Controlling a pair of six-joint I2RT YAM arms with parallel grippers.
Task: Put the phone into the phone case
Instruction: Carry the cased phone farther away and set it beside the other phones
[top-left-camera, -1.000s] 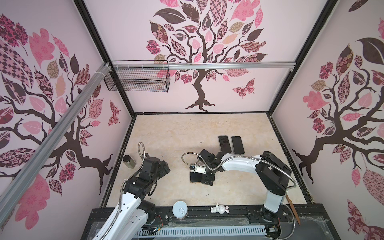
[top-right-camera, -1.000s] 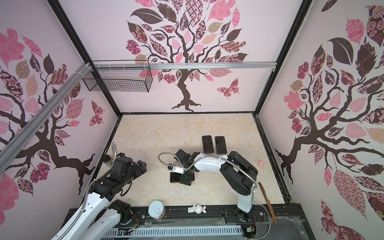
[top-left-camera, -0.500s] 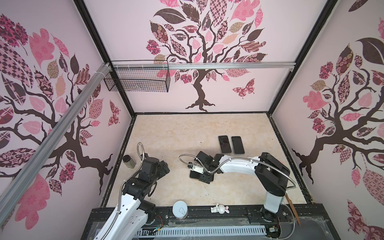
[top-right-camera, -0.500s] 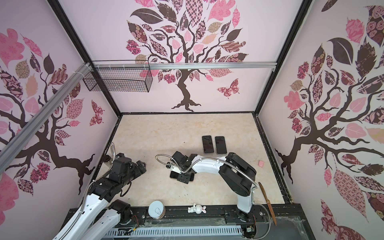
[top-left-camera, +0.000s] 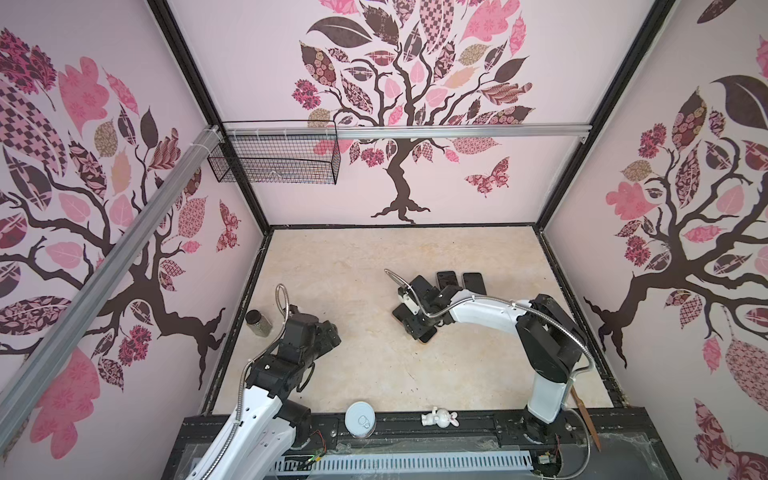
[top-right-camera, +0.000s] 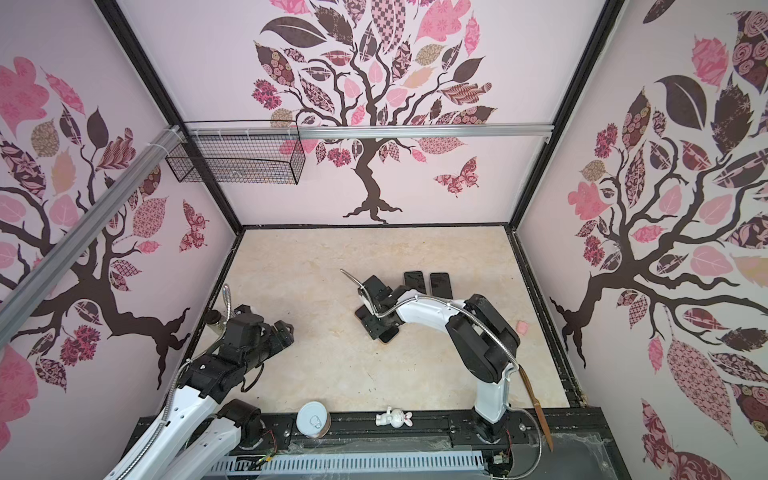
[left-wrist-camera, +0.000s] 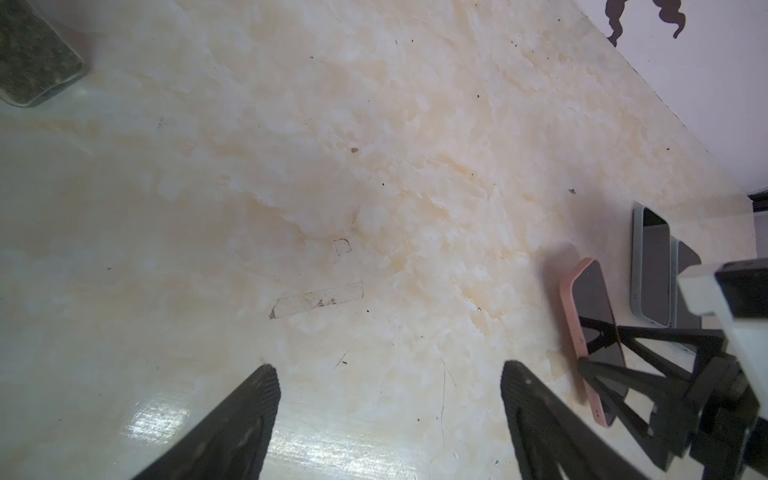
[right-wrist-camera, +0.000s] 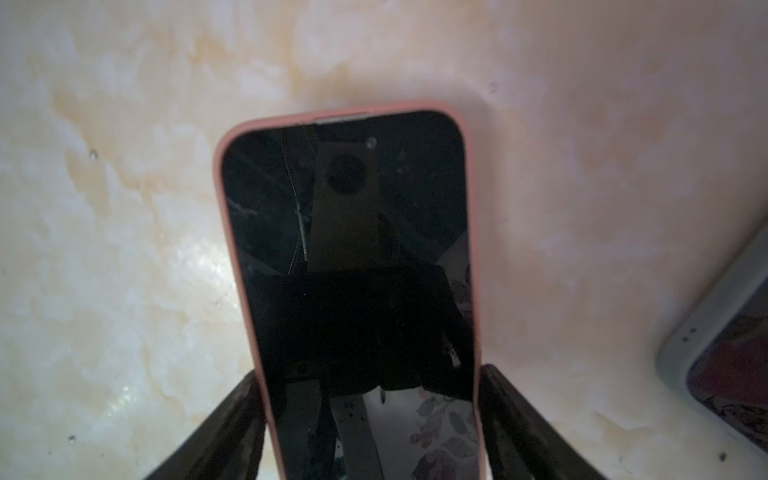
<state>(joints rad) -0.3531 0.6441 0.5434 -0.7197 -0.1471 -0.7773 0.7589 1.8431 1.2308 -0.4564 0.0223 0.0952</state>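
Clamping the long edges of the pink phone case (right-wrist-camera: 226, 232), the right jaws are pressing one finger (right-wrist-camera: 232, 419) against each side of it, near the middle of its length. The phone (right-wrist-camera: 345, 257) is sitting inside that case, its dark screen facing up and mirroring the wrist camera. A pale strip is showing at the far short end, and whether the phone is fully seated there I cannot tell. The cased phone is lying low on the counter (top-left-camera: 353, 257), near the centre in both top views and mostly hidden under the right arm (top-left-camera: 486, 311). Whether it is resting flat I cannot tell. Just beyond it, toward the back wall, two more phones (top-left-camera: 448, 279) in grey cases are lying side by side.

The left jaws are standing wide apart with nothing between them, hanging over bare counter well to the left. Beside the left arm (top-left-camera: 299, 345) a jar (top-left-camera: 258, 322) of dark bits is standing near the side wall. A tin can (top-left-camera: 360, 419) and a white rabbit figurine (top-left-camera: 439, 417) are sitting at the front edge.
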